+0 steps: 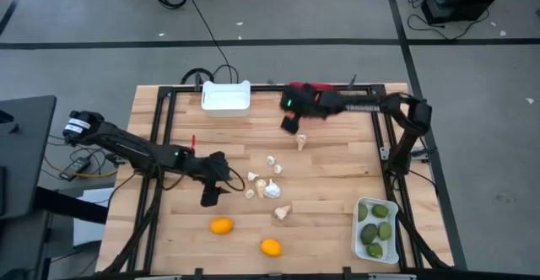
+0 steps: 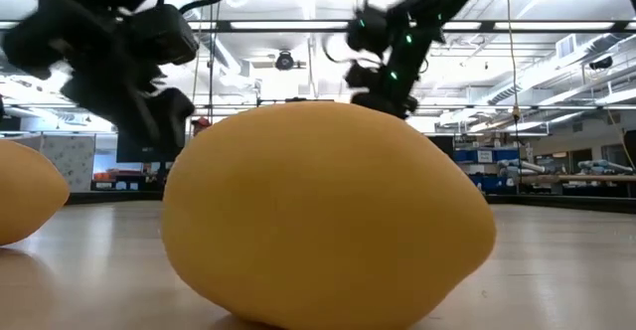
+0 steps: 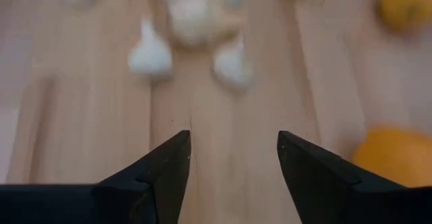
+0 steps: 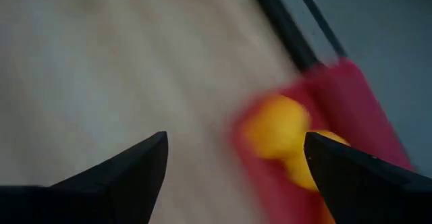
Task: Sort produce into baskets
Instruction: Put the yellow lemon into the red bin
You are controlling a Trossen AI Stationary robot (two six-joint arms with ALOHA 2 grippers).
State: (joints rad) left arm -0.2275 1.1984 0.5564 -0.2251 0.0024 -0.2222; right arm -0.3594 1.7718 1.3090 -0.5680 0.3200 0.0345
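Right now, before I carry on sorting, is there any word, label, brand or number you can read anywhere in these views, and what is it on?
None can be read.
White band on the left arm near its base: may be a label, too small to read.
Signs and screens in the room behind the table in the low view: too blurred to read.
White basket, red basket and the produce: no print shows.

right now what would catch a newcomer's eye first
A cluster of garlic bulbs lies at the table's middle, with the open left pincer just beside it. The right pincer, open and empty, hangs near the red basket of orange fruit, and a white basket at the near right corner holds green fruits.
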